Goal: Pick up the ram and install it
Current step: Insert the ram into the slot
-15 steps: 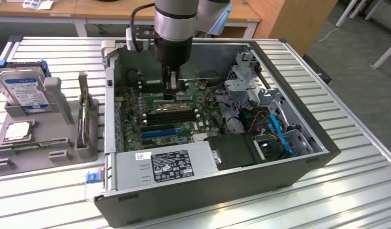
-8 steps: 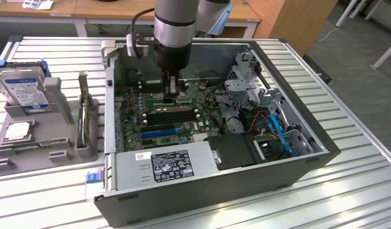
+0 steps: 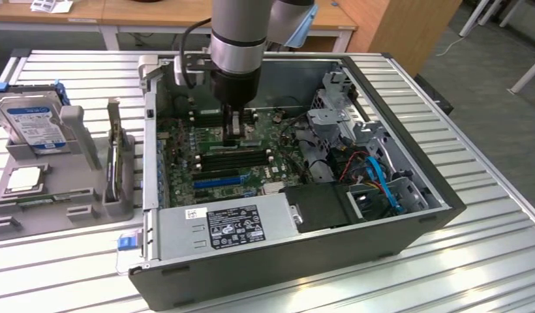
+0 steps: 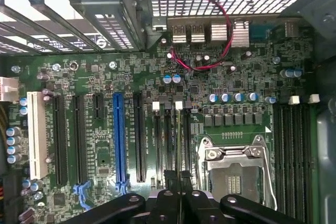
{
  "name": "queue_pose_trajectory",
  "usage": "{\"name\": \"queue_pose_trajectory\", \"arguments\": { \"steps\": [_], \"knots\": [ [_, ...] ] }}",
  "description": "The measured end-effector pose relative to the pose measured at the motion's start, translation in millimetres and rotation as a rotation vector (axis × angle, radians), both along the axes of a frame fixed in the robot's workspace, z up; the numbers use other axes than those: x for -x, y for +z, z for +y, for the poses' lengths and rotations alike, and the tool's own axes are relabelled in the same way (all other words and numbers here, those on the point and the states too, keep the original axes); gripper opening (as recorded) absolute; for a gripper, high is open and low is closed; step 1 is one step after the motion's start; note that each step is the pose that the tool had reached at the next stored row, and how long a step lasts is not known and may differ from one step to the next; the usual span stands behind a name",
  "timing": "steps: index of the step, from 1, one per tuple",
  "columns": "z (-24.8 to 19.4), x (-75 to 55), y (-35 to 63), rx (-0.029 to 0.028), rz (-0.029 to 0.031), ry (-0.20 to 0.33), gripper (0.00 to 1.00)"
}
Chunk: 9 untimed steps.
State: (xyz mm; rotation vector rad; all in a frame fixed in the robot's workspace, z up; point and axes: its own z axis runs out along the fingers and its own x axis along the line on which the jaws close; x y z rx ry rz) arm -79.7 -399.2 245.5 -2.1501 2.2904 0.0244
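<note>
Your gripper [image 3: 238,134] [image 4: 180,179] hangs inside the open computer case [image 3: 293,261], fingers [image 4: 169,182] pressed together; you cannot tell whether anything thin sits between them. At the exterior view's left, you see the grey fixture [image 3: 80,134] holding the hard drive [image 3: 30,124] upright, with the square processor chip [image 3: 24,178] in front of it. A thin green stick that looks like the ram [image 3: 41,197] lies flat near the fixture's front edge, well apart from your gripper. Further right, your fingertips hover over the motherboard [image 4: 236,77], above the narrow black slots [image 4: 168,140] just beside the empty processor socket [image 4: 233,169].
</note>
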Motion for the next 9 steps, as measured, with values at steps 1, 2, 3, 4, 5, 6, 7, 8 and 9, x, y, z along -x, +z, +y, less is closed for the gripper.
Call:
{"name": "queue_pose_trajectory", "arguments": {
  "steps": [1,2,3,4,5,6,7,8,9],
  "knots": [
    [0.0,0.0,-0.2,0.0001,0.0,0.0,0.12],
    [0.0,0.0,-0.2,0.0,-0.0001,0.0,0.12],
    [0.0,0.0,-0.2,0.0001,0.0,0.0,0.12],
    [0.0,0.0,-0.1,0.0002,0.0,0.002,0.12],
    [0.0,0.0,-0.2,0.0002,0.0,0.009,0.12],
    [0.0,0.0,-0.2,0.0002,0.0,0.019,0.12],
    [0.0,0.0,-0.2,0.0002,0.0,0.027,0.12],
    [0.0,0.0,-0.2,0.0001,0.0,0.029,0.12],
    [0.0,0.0,-0.2,0.0002,0.0,0.029,0.12]
  ]
}}
